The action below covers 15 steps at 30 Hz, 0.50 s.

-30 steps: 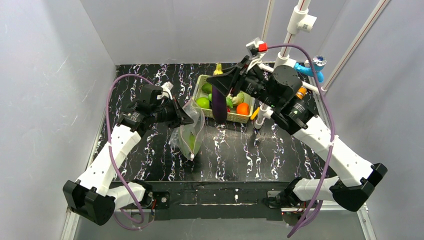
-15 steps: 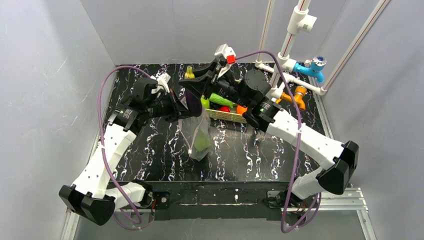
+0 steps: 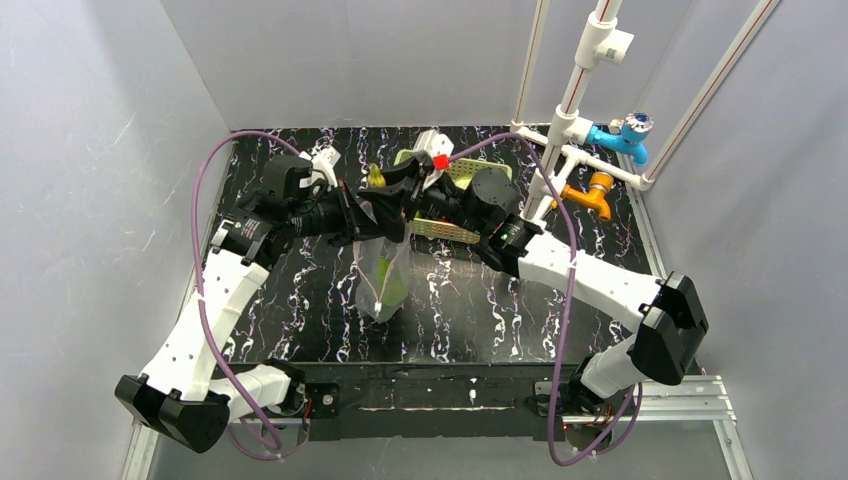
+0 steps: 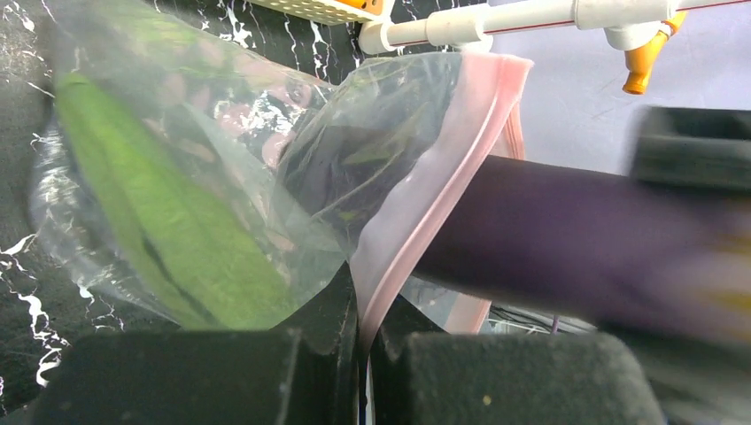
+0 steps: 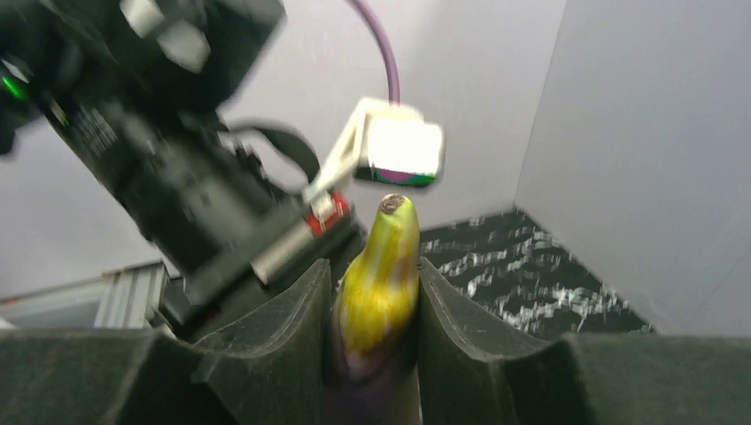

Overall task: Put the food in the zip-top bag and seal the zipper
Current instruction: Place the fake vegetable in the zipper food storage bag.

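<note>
Swung left from the basket (image 3: pixel 440 229), our right arm now has the purple piece (image 4: pixel 549 230) at the bag's (image 4: pixel 221 177) mouth.
Our right fingers (image 5: pixel 283 328) pinch the purple piece near its yellow-green tip. Our left fingers (image 4: pixel 266 354), pressed together on the pink zipper (image 4: pixel 443 168), hold the bag up, with a green leaf (image 4: pixel 150 221) inside.

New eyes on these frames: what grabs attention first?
At the centre of the scene, the left gripper pinches the pink strip of the clear bag, holding it up. The right gripper holds a dark purple piece at its mouth. A green leaf lies inside.
</note>
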{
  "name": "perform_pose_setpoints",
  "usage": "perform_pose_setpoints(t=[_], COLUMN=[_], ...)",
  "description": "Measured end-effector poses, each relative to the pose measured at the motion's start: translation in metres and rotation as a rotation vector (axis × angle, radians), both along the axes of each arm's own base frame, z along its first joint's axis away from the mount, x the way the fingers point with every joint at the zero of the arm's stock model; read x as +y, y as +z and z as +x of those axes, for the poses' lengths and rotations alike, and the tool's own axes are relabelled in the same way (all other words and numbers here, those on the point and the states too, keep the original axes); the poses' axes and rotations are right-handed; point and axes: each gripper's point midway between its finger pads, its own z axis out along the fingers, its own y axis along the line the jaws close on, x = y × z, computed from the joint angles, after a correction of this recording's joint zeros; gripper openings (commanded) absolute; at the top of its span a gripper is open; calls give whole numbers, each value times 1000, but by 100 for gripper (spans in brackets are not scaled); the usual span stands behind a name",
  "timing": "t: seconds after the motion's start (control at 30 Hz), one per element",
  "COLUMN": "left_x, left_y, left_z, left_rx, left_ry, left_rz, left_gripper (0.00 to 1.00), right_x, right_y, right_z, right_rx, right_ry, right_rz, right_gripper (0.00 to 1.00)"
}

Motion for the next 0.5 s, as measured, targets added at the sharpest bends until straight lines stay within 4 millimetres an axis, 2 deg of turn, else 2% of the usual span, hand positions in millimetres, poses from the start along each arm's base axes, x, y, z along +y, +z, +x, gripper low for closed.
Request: perform_pose_setpoints(t=[0.1,0.17,0.37,0.43,0.5], left_x=[0,0,0,0,0], left_y=[2,2,1,1,2], left_z=[-1,-2,-3,-3,-3], left_rx=[-4,-6,-4,-4,-1], left_ry=[1,6,18,20,22], left_rz=[-5,-13,-30,-33,-34], left_gripper=[0,0,0,0,0], right_x=[1,1,1,0,0], right_y=[-32,-43,-43,-41,-39], right_z=[1,2,2,2,1], right_rx=[30,40,8,-10,-22], right_ry=[-3,-4,-7,-7,-2], right_rz=[-52,-71,-75,-76,-72], right_gripper=[4,4,9,19,38])
